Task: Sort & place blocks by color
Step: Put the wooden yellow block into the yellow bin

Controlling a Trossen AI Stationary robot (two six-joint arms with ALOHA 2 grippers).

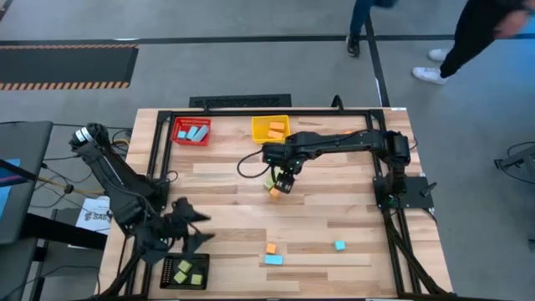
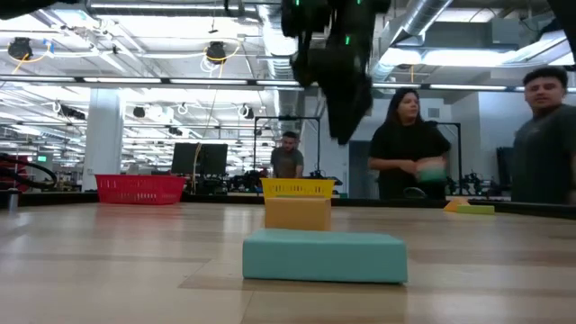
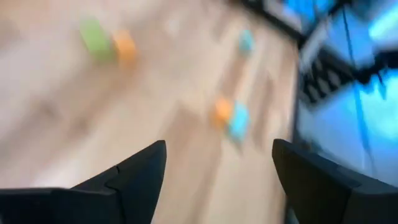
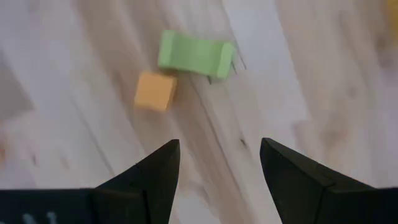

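The right tool (image 1: 284,182) hangs over the middle of the surface (image 1: 334,209), just above a green bar (image 4: 195,55) and an orange cube (image 4: 155,90) that lie close beside each other. Its fingers are spread wide and hold nothing; the wrist view shows both blocks ahead of the gap, not yet between the fingers.

The left tool (image 1: 185,224) sits near the front left corner, beside the black tray (image 1: 171,282), which already holds green blocks (image 1: 190,273). It too is wide open and empty.

Other sorted pieces: blue blocks (image 1: 193,132) in the red tray (image 1: 177,125), and orange blocks (image 1: 275,128) in the yellow tray (image 1: 257,131). Loose on the front part of the surface are a second orange cube (image 1: 271,248), a blue bar (image 1: 273,260) touching or nearly touching it, and a blue cube (image 1: 339,245) apart to the right. So the job looks more than half done, with about seven pieces left, counting an orange and a green one at the back right.

The main risk sits under the right tool. The green bar and orange cube are so close that a descent aimed at one could clip the other, nudging it aside or trapping both in one grasp, which would carry a wrong colour into a tray. With fingers this wide, a slightly off-centre drop would likely straddle both. The bar also lies at an angle to the fingers, so closing across its long side may twist it loose. The same crowding awaits at the front orange and blue pair.
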